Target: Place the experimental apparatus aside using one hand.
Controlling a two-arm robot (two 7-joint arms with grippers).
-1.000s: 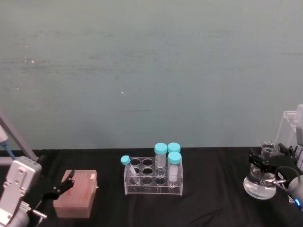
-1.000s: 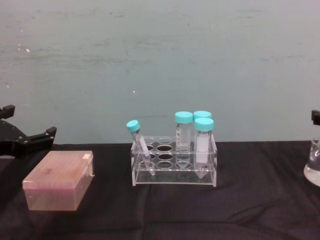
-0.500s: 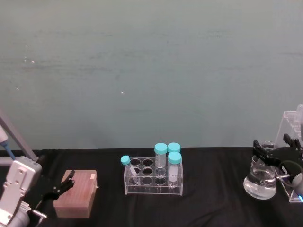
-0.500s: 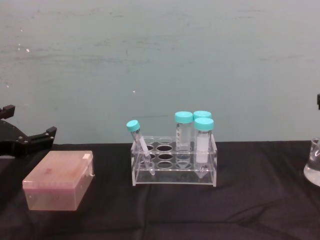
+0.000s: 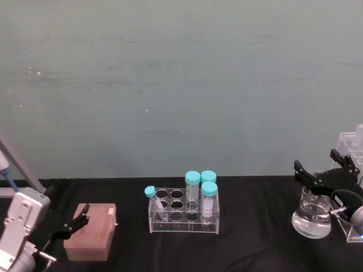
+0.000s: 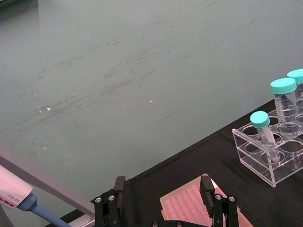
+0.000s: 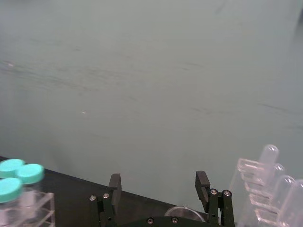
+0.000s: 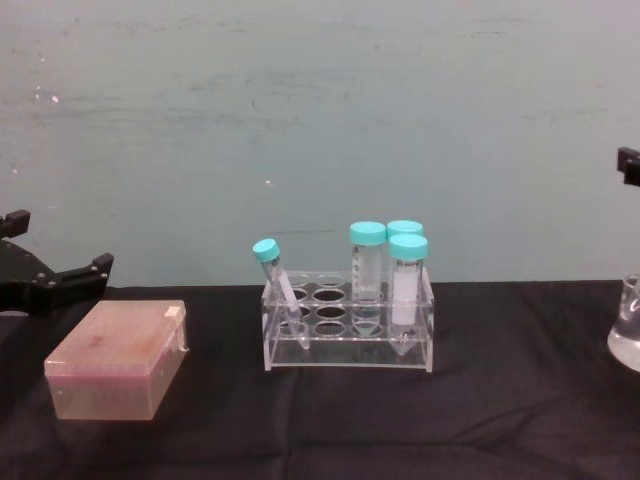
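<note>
Standing at about four o'clock on the black surface (image 5: 255,226) in the head view, the conical flask (image 5: 311,218) is clear glass with a wide round base, a narrow neck and clear liquid pooled in its lower part. Just beyond it at three o'clock sits the tall acrylic rack (image 5: 350,148) holding long round-topped test tubes, all colourless and see-through. The right tool (image 5: 324,174) hangs just above the flask's mouth, its two black fingers spread wide apart and touching nothing. At six o'clock a lower clear tube rack (image 5: 183,215) carries four teal-capped tubes, one leaning. A pink tip box (image 5: 91,232) lies at eight o'clock, and the left tool (image 5: 74,222) rests just beside it with its fingers apart, gripping nothing. In the chest view the flask's (image 8: 628,335) edge shows at three o'clock.
</note>
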